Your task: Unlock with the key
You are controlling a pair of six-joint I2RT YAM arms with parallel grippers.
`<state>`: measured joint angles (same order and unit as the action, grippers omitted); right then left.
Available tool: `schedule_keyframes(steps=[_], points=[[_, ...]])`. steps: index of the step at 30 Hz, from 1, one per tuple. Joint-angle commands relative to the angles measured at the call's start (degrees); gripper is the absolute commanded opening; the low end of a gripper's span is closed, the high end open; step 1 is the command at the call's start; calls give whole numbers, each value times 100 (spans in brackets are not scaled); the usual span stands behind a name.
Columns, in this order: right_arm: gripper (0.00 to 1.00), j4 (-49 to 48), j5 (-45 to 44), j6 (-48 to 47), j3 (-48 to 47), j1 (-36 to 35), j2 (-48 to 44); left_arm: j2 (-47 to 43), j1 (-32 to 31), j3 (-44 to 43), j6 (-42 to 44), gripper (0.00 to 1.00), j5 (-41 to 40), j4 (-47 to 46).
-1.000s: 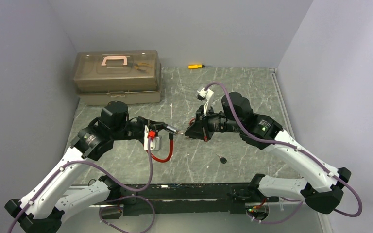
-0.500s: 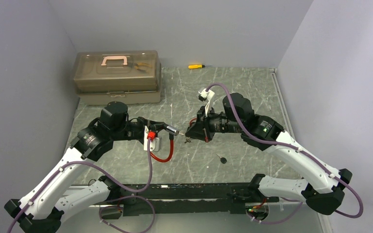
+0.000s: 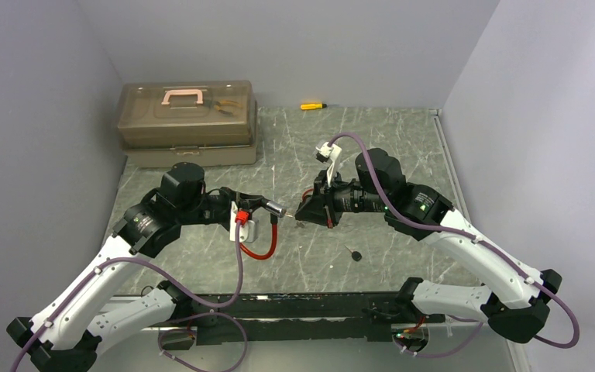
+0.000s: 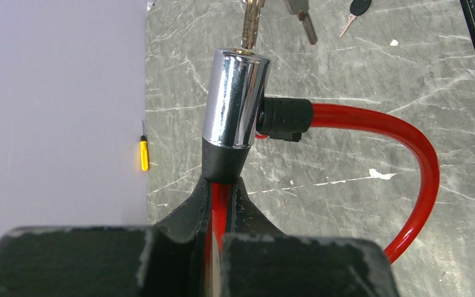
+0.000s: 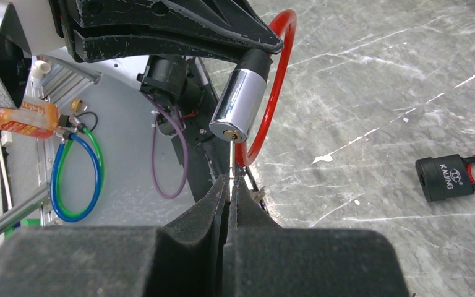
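Left gripper [image 4: 222, 185] clenched on lock [image 4: 235, 99] at its black neck, held above table [image 4: 359, 62], mid-workspace. Right gripper [image 5: 229, 182] pinches key [image 4: 250, 25] by its head. Key tip sits at the keyhole in lock's chrome end; depth unclear.

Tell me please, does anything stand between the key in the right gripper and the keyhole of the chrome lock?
Nothing visible does. The key, pinched in the right gripper, meets the keyhole end of the chrome lock cylinder, which the left gripper holds. The gap between them is closed and bare.
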<state>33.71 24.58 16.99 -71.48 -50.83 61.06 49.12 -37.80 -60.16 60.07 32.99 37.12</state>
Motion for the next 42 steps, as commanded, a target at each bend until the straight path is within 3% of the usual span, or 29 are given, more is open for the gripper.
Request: schedule_keyframes(steps=[1, 27, 42], points=[[0, -277, 106, 32, -54, -37, -135, -47, -31, -66, -91, 0, 31, -411], [0, -412, -261, 62, 210, -15, -27, -131, -93, -101, -144, 0, 93, -403], [0, -1141, -254, 545, 723, 38, -54, -176, -180, -53, -70, 0, -69, -504]])
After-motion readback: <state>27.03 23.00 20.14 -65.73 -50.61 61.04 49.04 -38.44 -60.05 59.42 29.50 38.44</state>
